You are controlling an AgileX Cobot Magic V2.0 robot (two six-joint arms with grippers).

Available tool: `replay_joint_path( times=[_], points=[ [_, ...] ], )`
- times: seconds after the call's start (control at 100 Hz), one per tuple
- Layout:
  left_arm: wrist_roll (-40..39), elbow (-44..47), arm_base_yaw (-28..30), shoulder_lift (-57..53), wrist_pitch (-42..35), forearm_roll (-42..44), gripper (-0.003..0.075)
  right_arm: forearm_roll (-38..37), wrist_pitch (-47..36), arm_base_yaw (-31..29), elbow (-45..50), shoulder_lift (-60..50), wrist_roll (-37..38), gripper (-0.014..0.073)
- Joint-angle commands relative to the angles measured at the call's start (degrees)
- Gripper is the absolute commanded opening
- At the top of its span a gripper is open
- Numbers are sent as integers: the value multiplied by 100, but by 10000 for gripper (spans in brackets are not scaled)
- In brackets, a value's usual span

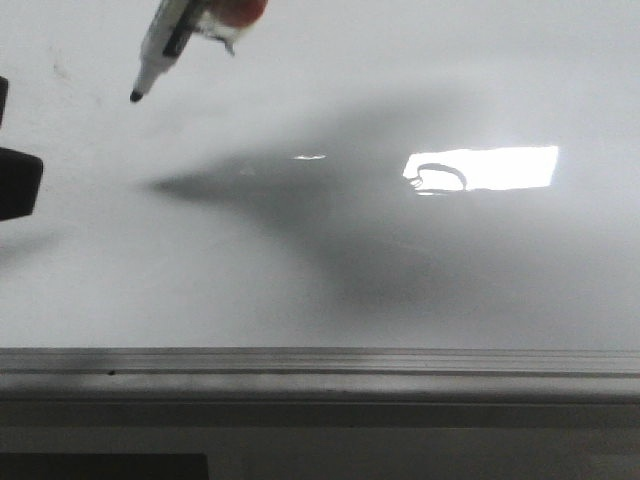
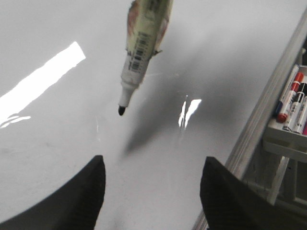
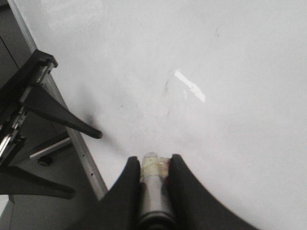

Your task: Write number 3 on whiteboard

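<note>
The whiteboard (image 1: pixel 330 270) is glossy white-grey with a bright rectangular reflection (image 1: pixel 482 168) and a grey metal edge strip (image 1: pixel 320 362). No drawn number 3 shows on it; only faint smudges (image 3: pixel 167 86). My right gripper (image 3: pixel 153 160) is shut on a marker (image 3: pixel 154 178). The marker (image 1: pixel 165 45) hangs tip down at the far left, its black tip (image 1: pixel 135 96) held off the board, apart from its shadow. It also shows in the left wrist view (image 2: pixel 144 48). My left gripper (image 2: pixel 151 163) is open and empty above the board, near its edge, and shows at the left border (image 1: pixel 15 185).
A tray of spare markers (image 2: pixel 293 100) sits beyond the board's edge strip (image 2: pixel 261 115). The dark fingers of my left gripper reach over the board's edge, and a metal frame lies below, off the board.
</note>
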Motion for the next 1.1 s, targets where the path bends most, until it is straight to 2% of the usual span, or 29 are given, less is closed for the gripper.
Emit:
replay_joint_path(
  times=[0.0, 0.32, 0.52, 0.74, 0.95, 1.09],
  points=[
    [-57, -177, 20, -117, -316, -253, 407, -258, -119, -174, -396, 0, -69, -64],
    [-57, -177, 20, -141, -316, -274, 407, -1210, 317, -630, -756, 285, -46, -64],
    [-57, -177, 20, -141, -316, -274, 407, -1220, 1208, -762, -736, 100, -43, -64],
    [-57, -177, 20, -141, -316, -274, 407, -1102, 1115, -327, -534, 369, -43, -64],
    [-57, -177, 20, -141, -316, -274, 407, -1503, 1781, -355, -498, 30, 197, -64],
    [-57, -177, 20, -141, -316, -274, 407, -1209, 1664, -124, -260, 228, 197, -64]
  ],
)
